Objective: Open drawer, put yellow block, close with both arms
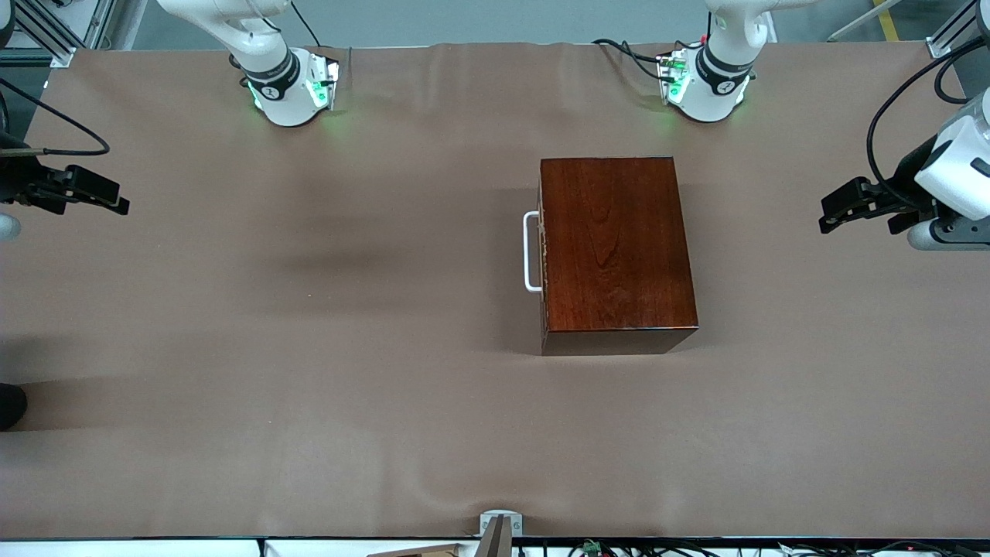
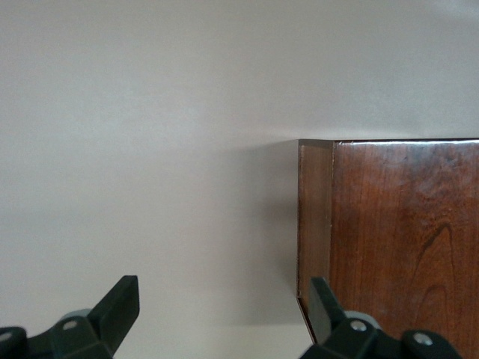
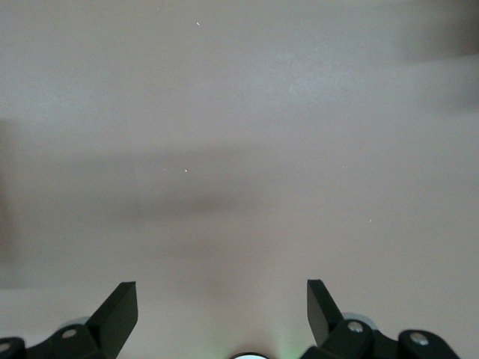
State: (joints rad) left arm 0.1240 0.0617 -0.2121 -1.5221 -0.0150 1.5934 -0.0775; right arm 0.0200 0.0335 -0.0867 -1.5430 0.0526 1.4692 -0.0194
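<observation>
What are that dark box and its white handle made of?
The box looks like wood with a glossy reddish-brown varnish: grain lines and a sheen show on its top. The handle is a smooth white bar, perhaps painted metal or plastic; its look leaves that open.

Wooden box (image 1: 615,244): glossy dark red-brown wood, visible grain. Handle (image 1: 530,251): smooth white bar. Table (image 1: 271,348) cover: matt brown, slightly wrinkled. Gripper fingers (image 2: 120,307): matt blk plastic.
</observation>
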